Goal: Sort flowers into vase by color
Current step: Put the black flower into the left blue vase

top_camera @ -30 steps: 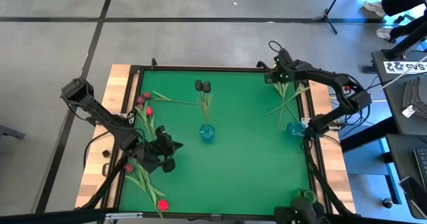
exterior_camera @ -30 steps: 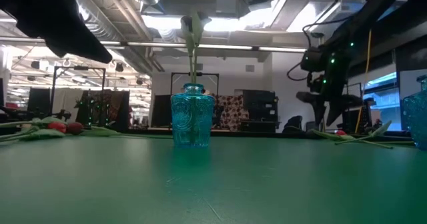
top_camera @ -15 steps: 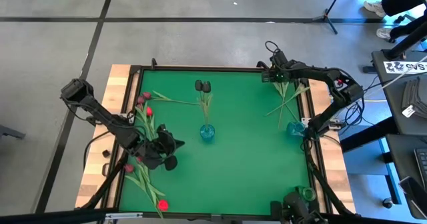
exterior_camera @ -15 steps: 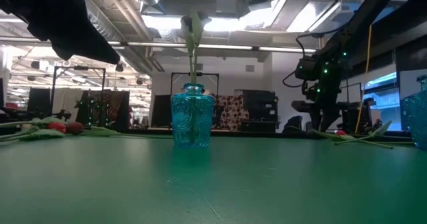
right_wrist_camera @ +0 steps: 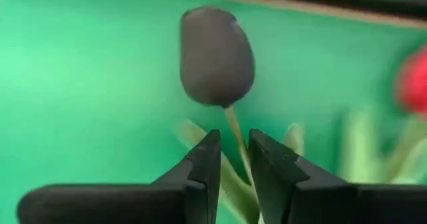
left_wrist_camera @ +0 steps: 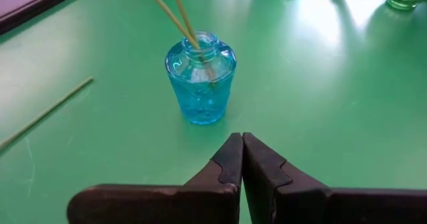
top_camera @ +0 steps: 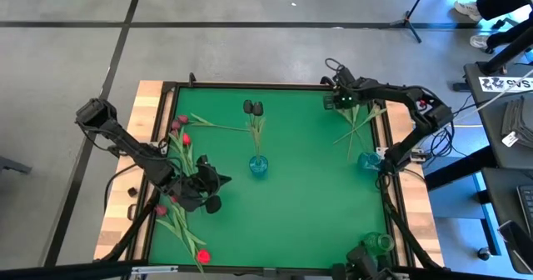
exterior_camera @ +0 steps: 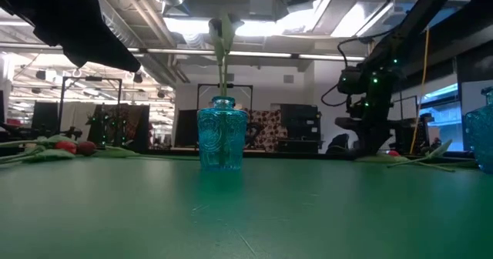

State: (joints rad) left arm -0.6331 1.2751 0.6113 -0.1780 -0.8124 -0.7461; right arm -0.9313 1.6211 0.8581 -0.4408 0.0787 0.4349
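Tulips lie in two loose groups on the green bench. In the high view one bunch of red and maroon flowers sits along the left edge of the frame, with a single bright red head near the lower left. Another spray of stems lies at the upper right, beside a blue vase at the right edge. A middle blue vase at the centre of the frame holds two stems whose black heads lean toward the top of the frame.

Left pincer hovers just left of the middle vase, its fingers clenched together on nothing. Right pincer is at the upper right corner of the bench, its jaws a little apart, with the thin stem of a black tulip running between the fingertips; whether they actually grip the stem cannot be told. A blurred red head lies beside it.
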